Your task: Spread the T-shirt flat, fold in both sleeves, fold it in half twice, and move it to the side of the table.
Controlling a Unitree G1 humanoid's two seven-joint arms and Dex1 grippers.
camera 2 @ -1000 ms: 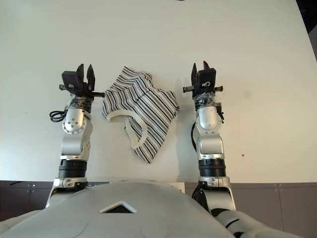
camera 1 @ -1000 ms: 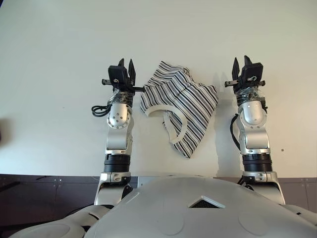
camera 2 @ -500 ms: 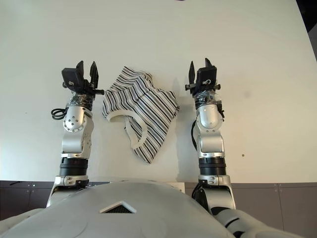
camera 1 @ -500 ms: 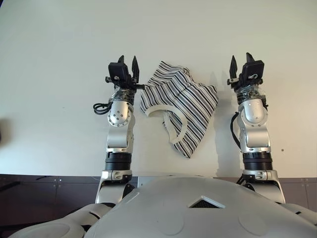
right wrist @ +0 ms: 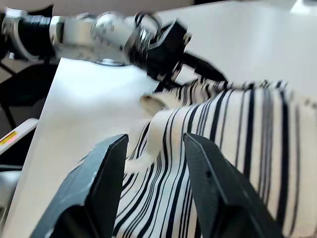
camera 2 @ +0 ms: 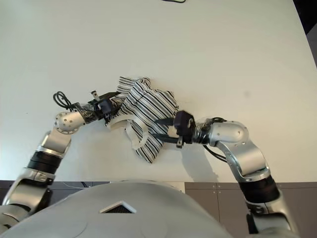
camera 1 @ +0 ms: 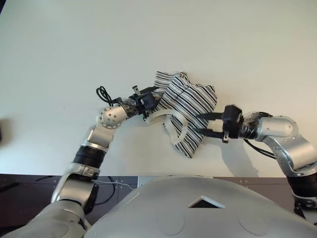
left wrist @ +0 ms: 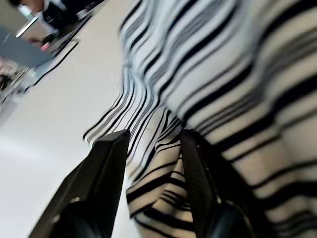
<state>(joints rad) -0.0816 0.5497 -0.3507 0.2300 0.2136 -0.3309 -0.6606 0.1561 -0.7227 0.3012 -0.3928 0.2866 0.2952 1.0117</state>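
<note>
The black-and-white striped T-shirt point(camera 1: 187, 101) lies crumpled in a heap in the middle of the white table point(camera 1: 74, 49), its white neckband point(camera 1: 174, 130) looping toward the near side. My left gripper point(camera 1: 152, 95) is at the heap's left edge, open, with striped cloth point(left wrist: 163, 119) between its fingers point(left wrist: 106, 168). From the right, my right gripper point(camera 1: 199, 123) points at the shirt's near right edge, open, with its fingertips at the cloth. The right wrist view looks across the stripes point(right wrist: 237, 134) to the left gripper point(right wrist: 168, 49) beyond.
The table's front edge point(camera 1: 148, 174) runs close below both arms. A dark cable end point(camera 2: 173, 1) lies at the far edge. Bare tabletop stretches to the left, right and far side of the shirt.
Both arms have swung down and inward from upright poses beside the shirt; the grippers now lie low at its left and right edges. The shirt has barely shifted.
</note>
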